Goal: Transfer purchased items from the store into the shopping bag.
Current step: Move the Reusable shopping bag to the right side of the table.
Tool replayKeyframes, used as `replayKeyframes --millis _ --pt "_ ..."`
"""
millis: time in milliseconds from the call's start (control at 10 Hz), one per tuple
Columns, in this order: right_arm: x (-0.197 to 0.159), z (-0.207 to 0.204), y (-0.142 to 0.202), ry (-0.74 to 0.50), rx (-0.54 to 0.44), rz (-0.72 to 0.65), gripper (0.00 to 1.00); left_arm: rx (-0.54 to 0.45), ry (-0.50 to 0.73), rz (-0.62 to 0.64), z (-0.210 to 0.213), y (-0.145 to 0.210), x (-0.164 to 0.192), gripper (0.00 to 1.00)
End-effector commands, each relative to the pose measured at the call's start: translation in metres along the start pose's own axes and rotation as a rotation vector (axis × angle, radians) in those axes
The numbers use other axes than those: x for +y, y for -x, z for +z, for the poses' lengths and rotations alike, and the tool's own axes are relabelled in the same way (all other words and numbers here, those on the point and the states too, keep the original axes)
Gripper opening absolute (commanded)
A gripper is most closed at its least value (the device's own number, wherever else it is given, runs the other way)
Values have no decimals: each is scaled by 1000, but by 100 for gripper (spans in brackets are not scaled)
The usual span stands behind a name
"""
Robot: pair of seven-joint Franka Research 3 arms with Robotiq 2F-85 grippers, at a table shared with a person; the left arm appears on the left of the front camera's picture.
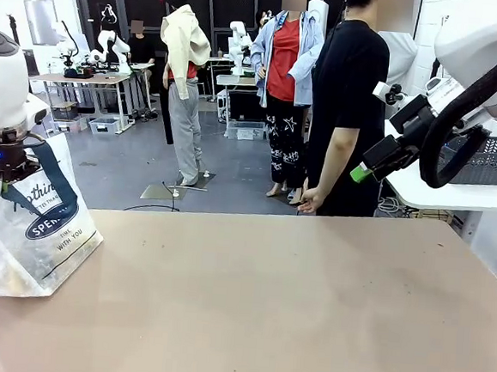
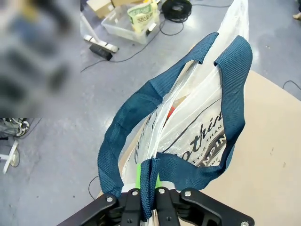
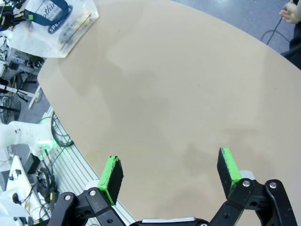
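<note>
The shopping bag's navy handle is pinched by the left gripper at 9 o'clock — the right gripper is held high over the table, jaws wide apart, empty.

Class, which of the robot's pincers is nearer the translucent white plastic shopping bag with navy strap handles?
Left. The left pincer is clamped on the translucent white plastic shopping bag's navy handle; the right pincer hovers open, well across the table.
</note>
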State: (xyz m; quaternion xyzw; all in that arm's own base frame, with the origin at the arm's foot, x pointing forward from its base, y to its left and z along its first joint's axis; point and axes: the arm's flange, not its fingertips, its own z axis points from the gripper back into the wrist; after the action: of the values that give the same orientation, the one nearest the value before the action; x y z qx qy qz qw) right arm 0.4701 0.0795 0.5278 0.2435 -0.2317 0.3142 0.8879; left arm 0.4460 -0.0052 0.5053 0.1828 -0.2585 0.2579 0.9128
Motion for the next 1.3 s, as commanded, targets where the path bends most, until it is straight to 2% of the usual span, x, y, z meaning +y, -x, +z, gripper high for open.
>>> replayKeyframes --millis 0,400,500,1200 --pt "1 0 -3 12 18 -11 100 0 0 0 0 0 0 16" --pt "1 0 -3 12 18 -11 100 -44 -34 24 6 -5 6 96" --pt "1 0 -3 12 18 -11 100 -43 -33 27 6 -6 6 100" --pt "1 0 -3 12 18 -11 100 -89 1 32 32 -21 18 100"
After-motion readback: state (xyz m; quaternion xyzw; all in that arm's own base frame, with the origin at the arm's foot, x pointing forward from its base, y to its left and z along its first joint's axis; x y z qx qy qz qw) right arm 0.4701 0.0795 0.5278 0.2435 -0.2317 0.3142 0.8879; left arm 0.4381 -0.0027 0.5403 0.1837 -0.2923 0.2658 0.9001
